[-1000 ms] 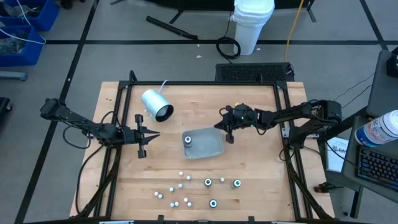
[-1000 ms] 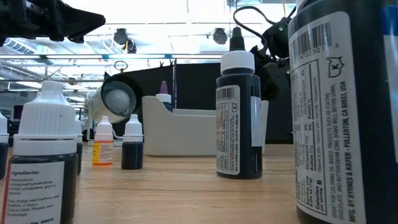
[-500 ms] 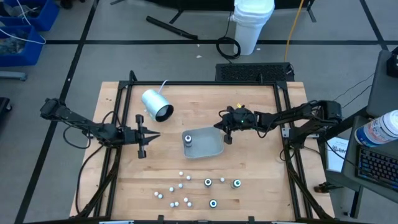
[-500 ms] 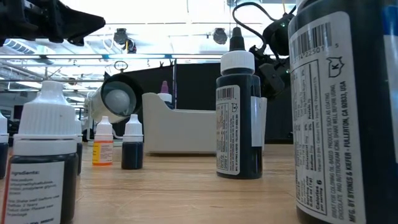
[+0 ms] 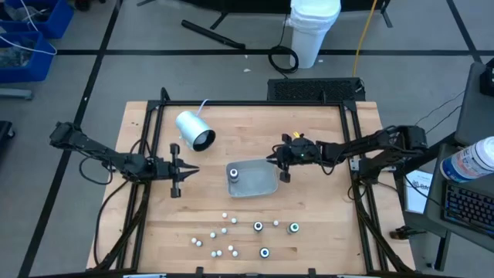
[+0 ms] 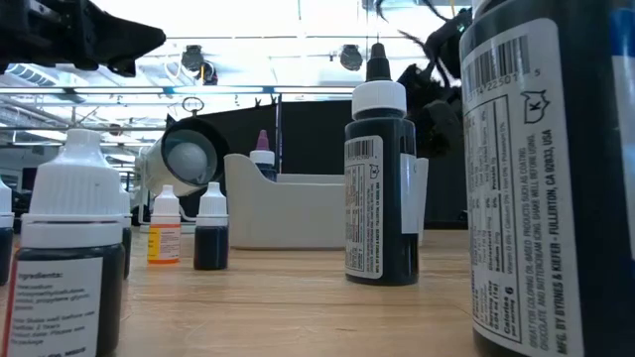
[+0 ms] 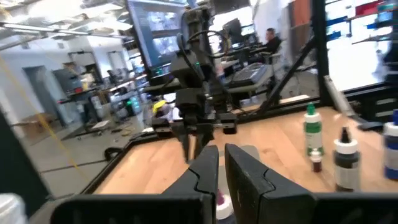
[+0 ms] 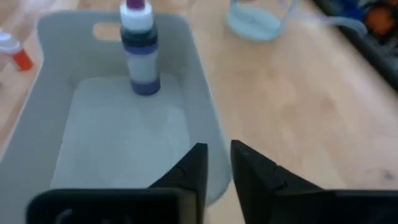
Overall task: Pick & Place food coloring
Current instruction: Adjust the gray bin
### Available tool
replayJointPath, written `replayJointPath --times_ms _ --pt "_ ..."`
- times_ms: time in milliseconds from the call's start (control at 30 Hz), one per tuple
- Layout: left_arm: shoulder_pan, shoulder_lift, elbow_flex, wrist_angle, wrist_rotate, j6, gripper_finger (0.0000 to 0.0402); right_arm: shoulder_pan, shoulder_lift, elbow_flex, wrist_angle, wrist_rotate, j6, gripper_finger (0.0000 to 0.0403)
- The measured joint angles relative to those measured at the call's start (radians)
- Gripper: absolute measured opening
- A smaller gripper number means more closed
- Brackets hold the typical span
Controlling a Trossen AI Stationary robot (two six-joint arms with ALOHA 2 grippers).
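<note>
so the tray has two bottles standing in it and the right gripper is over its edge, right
Not quite: the tray holds only one bottle, standing upright near one end, as the right wrist view shows. The rest is right: the right gripper is over the tray's edge.

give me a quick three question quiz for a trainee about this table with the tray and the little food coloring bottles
1. True or false: the grey tray already holds one bottle.
2. Which gripper hangs at the tray's edge? A) left gripper B) right gripper
3. Fill in: the loose food coloring bottles stand on the table's ____ side, away from the white cylinder.

Key
1. True: a purple-capped bottle stands upright at one end of the tray.
2. B. The left gripper waits apart from the tray, on its other side.
3. Near (front): in the high view they are scattered below the tray.
</note>
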Motion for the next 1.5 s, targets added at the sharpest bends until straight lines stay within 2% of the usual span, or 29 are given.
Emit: replayJointPath --times_ms 133,267,400,500,600,700,867,967,1100,1333,1500 --pt "-0.001 0.002 0.001 -0.001 0.086 -0.038 0.0037 0.019 -0.052 0.002 0.013 0.07 -0.043 0.01" --pt "0.0 0.063 0.011 0.002 0.044 -0.123 0.0037 0.028 -0.105 0.002 -0.001 0.081 -0.083 0.011" --pt "0.0 0.215 0.035 0.002 0.003 -0.27 0.0037 0.029 -0.14 0.002 -0.054 0.083 -0.101 0.0091" --pt "-0.006 0.383 0.074 -0.001 -0.003 -0.382 0.0035 0.029 -0.152 0.003 -0.089 0.084 -0.116 0.0067" --pt "-0.027 0.56 0.154 -0.003 -0.011 -0.408 0.0013 0.029 -0.153 0.003 -0.135 0.084 -0.119 0.0037" --pt "-0.061 0.714 0.277 -0.036 0.043 -0.375 0.0006 0.028 -0.152 0.003 -0.171 0.088 -0.109 0.0007" --pt "-0.105 0.901 0.494 -0.212 0.095 -0.343 0.0004 0.012 -0.153 -0.019 -0.168 0.157 -0.081 0.0003" --pt "-0.101 0.986 0.573 -0.28 0.095 -0.352 0.0003 -0.011 -0.153 -0.032 -0.168 0.151 -0.077 0.0002" --pt "-0.083 1.039 0.611 -0.309 0.093 -0.388 0.0003 -0.04 -0.153 -0.045 -0.169 0.083 -0.078 0.0001" --pt "-0.048 1.048 0.612 -0.351 0.05 -0.46 0.0003 -0.064 -0.146 -0.048 -0.186 -0.027 -0.08 0.0001" --pt "-0.021 1.048 0.612 -0.4 0.045 -0.472 0.0003 -0.064 -0.146 -0.059 -0.18 -0.029 -0.08 0.0"
